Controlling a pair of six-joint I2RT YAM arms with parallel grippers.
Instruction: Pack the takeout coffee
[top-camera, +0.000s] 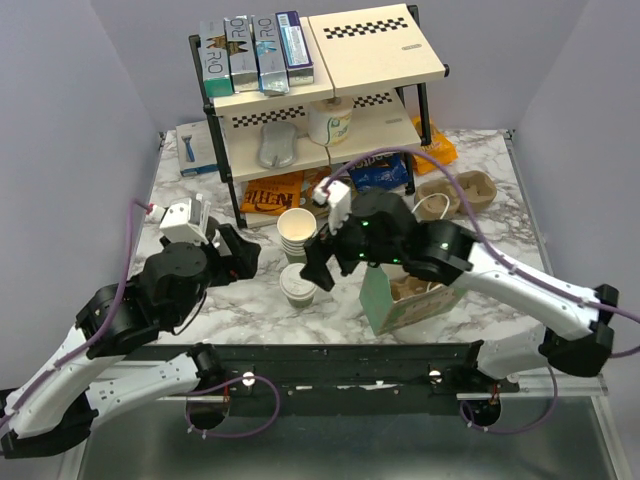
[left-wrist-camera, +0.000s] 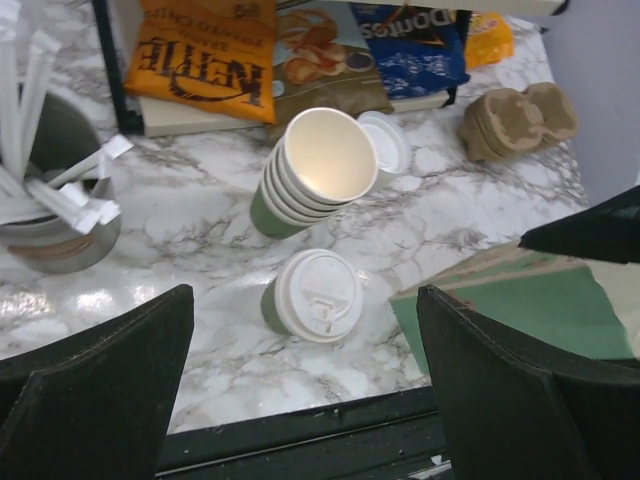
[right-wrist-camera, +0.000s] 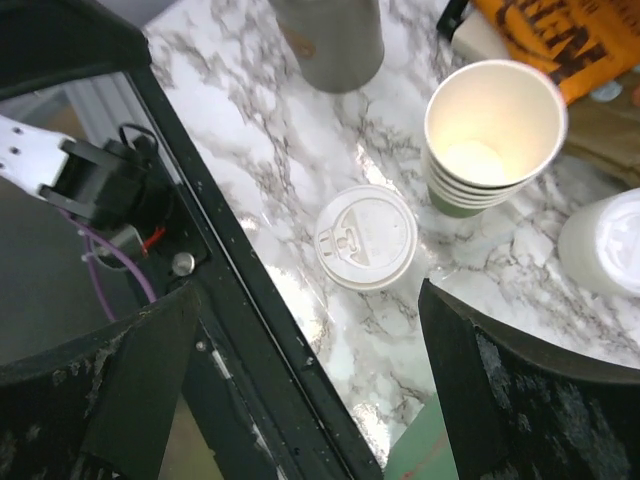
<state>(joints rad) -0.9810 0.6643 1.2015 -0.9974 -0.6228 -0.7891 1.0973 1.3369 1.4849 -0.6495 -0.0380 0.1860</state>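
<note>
The takeout coffee (top-camera: 297, 286), a small cup with a white lid, stands upright on the marble surface (top-camera: 250, 305) near its front edge, just in front of a stack of lidless cups (top-camera: 297, 232). The left fingers (top-camera: 238, 256) are spread wide and hold nothing; in the left wrist view the cup sits ahead of them, centred in the gap, not touched. The right fingers (top-camera: 320, 265) are also spread wide and empty, hovering just right of the cup; the right wrist view looks down on its lid between them.

From above, the lid hides most of the cup's sides. The right arm covers part of a green paper bag (top-camera: 385, 300).

The left arm bends in from the lower left. The right arm reaches leftward across the bag, wrist angled down.
</note>
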